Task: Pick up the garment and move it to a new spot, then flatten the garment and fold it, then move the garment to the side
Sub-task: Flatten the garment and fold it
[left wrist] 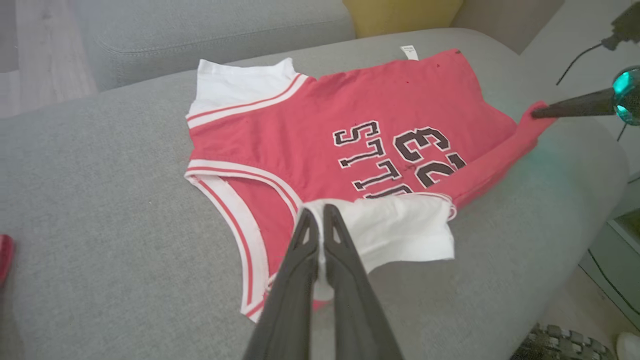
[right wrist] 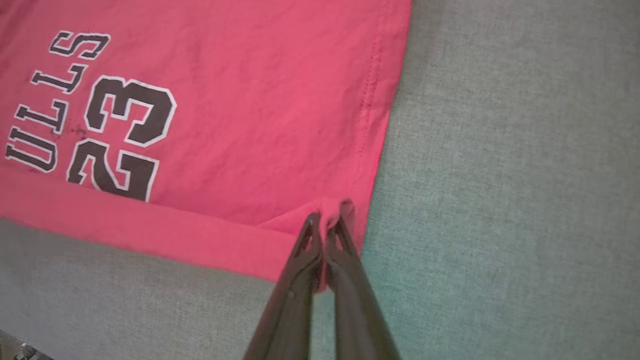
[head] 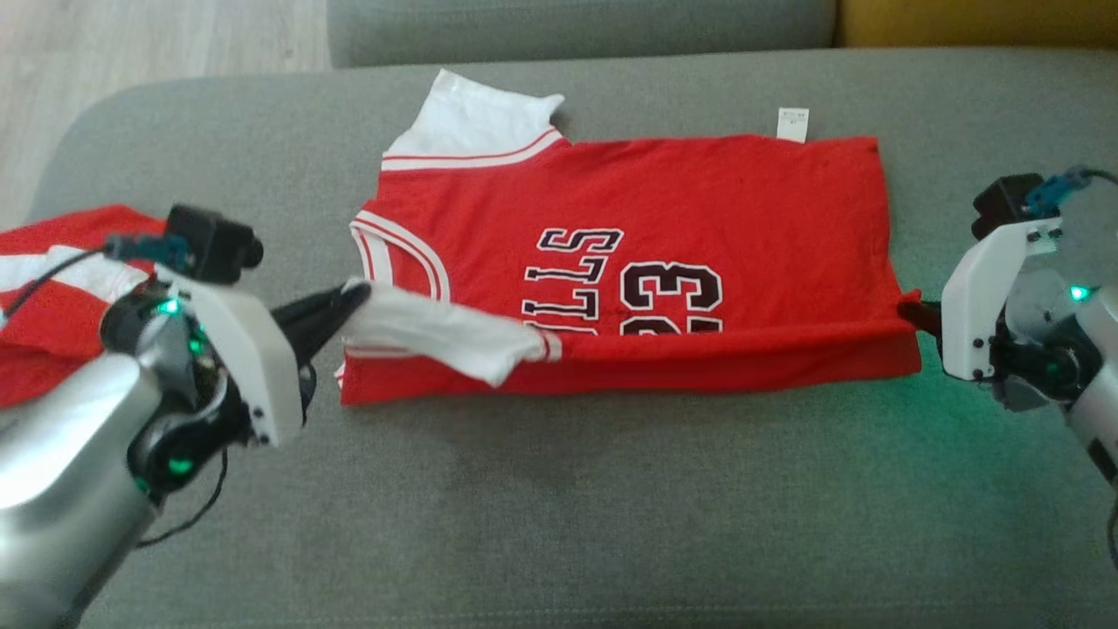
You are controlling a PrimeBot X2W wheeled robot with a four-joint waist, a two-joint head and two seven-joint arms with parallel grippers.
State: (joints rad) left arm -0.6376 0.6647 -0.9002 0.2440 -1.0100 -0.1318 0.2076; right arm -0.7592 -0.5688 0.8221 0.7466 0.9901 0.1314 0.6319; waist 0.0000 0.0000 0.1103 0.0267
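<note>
1. A second red-and-white garment [head: 52, 288] lay bunched at the left edge of the seat. The left arm partly hid it, and it was well apart from the jersey.
2. A white label [head: 792, 124] stuck out past the jersey's far edge.
3. The jersey [head: 629, 245] lay mid-seat, print up. Its near long edge was raised and rolled toward the lettering, covering the bottom of the "23".
4. The left gripper [head: 356, 295] was pinched together on the jersey's white sleeve [head: 437, 336] at the near left corner. The sleeve draped across red cloth.
5. The right gripper [head: 913, 313] was clamped on the red hem corner at the near right, with cloth bunched between its fingers.
6. Surface: a grey woven sofa seat [head: 559, 507], with a green glow on it beside the right wrist.
7. Room: a grey backrest [head: 576, 26] and a yellow cushion [head: 978, 22] lay beyond, with pale wood floor [head: 157, 35] at the upper left.
</note>
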